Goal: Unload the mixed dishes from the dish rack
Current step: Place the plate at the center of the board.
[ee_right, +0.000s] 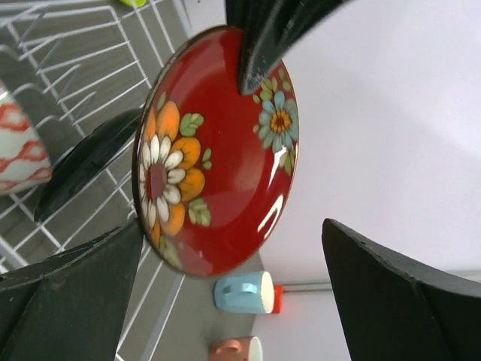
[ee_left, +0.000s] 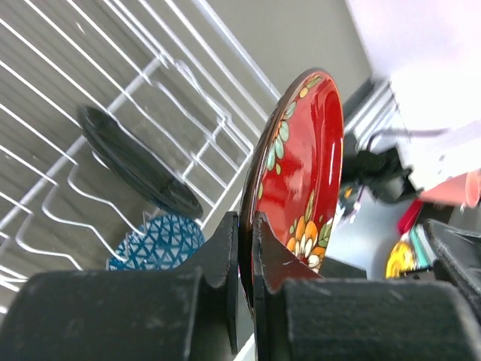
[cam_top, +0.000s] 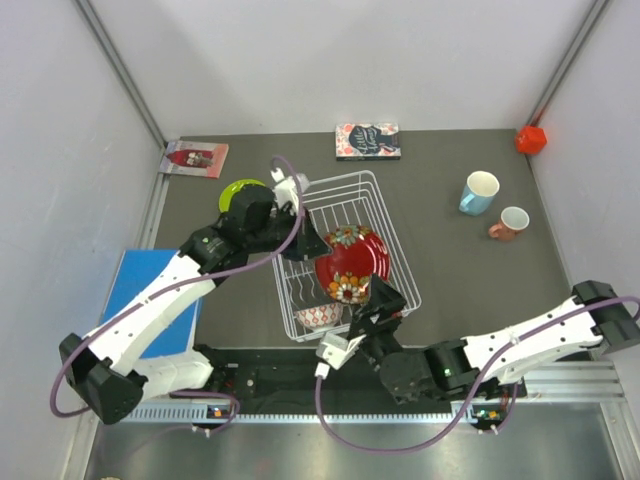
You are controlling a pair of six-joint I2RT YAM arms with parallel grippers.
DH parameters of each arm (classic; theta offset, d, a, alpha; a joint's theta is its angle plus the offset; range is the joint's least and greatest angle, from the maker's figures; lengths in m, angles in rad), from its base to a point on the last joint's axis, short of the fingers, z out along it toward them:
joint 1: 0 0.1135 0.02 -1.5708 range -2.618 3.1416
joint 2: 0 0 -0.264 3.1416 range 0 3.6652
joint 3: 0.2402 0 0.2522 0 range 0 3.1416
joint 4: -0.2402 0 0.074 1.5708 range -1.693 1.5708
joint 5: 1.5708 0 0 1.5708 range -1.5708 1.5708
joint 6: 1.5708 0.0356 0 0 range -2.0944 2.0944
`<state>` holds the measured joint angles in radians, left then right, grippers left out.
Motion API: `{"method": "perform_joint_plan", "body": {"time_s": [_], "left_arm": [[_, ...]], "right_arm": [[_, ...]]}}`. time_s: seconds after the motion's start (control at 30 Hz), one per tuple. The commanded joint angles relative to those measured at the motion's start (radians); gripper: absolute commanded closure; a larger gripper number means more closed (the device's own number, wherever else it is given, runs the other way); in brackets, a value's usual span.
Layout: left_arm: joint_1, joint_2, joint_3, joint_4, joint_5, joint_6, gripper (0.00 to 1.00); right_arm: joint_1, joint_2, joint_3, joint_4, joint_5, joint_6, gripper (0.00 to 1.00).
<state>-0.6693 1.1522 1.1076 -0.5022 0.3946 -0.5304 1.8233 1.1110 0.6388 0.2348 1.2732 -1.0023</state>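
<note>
Two white-and-black robot arms reach from the near table edge toward a white wire dish rack (cam_top: 350,200).

Nearest the arms, the right gripper (cam_top: 372,308) hangs at the rack's near end. Its jaws are spread wide and it holds nothing. In its wrist view, its two black fingers (ee_right: 75,286) stand on either side of the plate without touching it. Just to its left, in the rack's near corner, sits a small patterned bowl (cam_top: 318,316).

Over the middle of the rack, a round, glossy red floral plate (cam_top: 352,262) stands on edge, tilted. It appears to be raised off the bars, though that cannot be told for certain. The left gripper (ee_left: 246,226) is clenched on the plate's thin rim from the far left, with one finger on each face. A black plate (ee_left: 139,162) leans in the wire slots beside it.

The red floral plate looks stiff, glazed and breakable. It is probably light, but slippery. A pinch on such a narrow rim gives little purchase, so the plate could swivel or slide. The fingers would hold best well over the lip, with the plate kept edge-up and set down gently.

Farther off, a lime-green plate (cam_top: 238,190) lies on the table just beyond the left arm. A light-blue mug (cam_top: 479,192) and a smaller salmon-pink mug (cam_top: 511,222) stand well to the right of the rack. Along the far edge lie two flat books (cam_top: 368,141), with a small red cube (cam_top: 531,139) in the far right corner.
</note>
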Motion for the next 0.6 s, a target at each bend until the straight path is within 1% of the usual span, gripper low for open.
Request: {"method": "perform_joint_plan", "body": {"time_s": [0.0, 0.03, 0.07, 0.1, 0.13, 0.17, 0.23, 0.27, 0.33, 0.37, 0.43, 0.57], "left_arm": [[0.103, -0.046, 0.081, 0.044, -0.243, 0.012, 1.00], [0.128, -0.063, 0.083, 0.053, -0.250, -0.002, 1.00], [0.190, -0.072, 0.083, 0.056, -0.263, -0.020, 1.00], [0.223, -0.083, 0.078, 0.056, -0.314, -0.060, 1.00], [0.258, -0.107, 0.075, 0.056, -0.339, -0.075, 1.00], [0.327, -0.121, 0.063, 0.056, -0.371, -0.088, 1.00], [0.393, -0.140, 0.058, 0.048, -0.476, -0.091, 1.00], [0.457, -0.141, 0.061, 0.041, -0.508, -0.091, 1.00], [0.523, -0.135, 0.055, 0.056, -0.551, -0.100, 1.00], [0.580, -0.125, 0.057, 0.066, -0.553, -0.108, 1.00], [0.614, -0.073, 0.081, 0.065, -0.600, -0.120, 1.00], [0.689, 0.000, 0.086, 0.132, -0.628, -0.155, 1.00]], "right_arm": [[0.017, -0.109, 0.162, 0.037, 0.089, 0.131, 0.00], [0.016, -0.138, 0.182, 0.011, 0.098, 0.202, 0.00], [0.016, -0.155, 0.224, -0.008, 0.103, 0.246, 0.00], [0.016, -0.172, 0.245, -0.018, 0.109, 0.287, 0.00], [0.014, -0.209, 0.260, -0.026, 0.118, 0.363, 0.00], [0.014, -0.229, 0.277, -0.028, 0.120, 0.395, 0.00], [0.011, -0.290, 0.274, -0.002, 0.120, 0.451, 0.00], [0.010, -0.307, 0.257, 0.044, 0.121, 0.456, 0.00], [0.002, -0.341, 0.237, 0.093, 0.132, 0.465, 0.00], [0.001, -0.347, 0.222, 0.119, 0.133, 0.473, 0.00], [0.001, -0.361, 0.210, 0.123, 0.137, 0.502, 0.00], [0.001, -0.378, 0.194, 0.081, 0.134, 0.582, 0.00]]}}
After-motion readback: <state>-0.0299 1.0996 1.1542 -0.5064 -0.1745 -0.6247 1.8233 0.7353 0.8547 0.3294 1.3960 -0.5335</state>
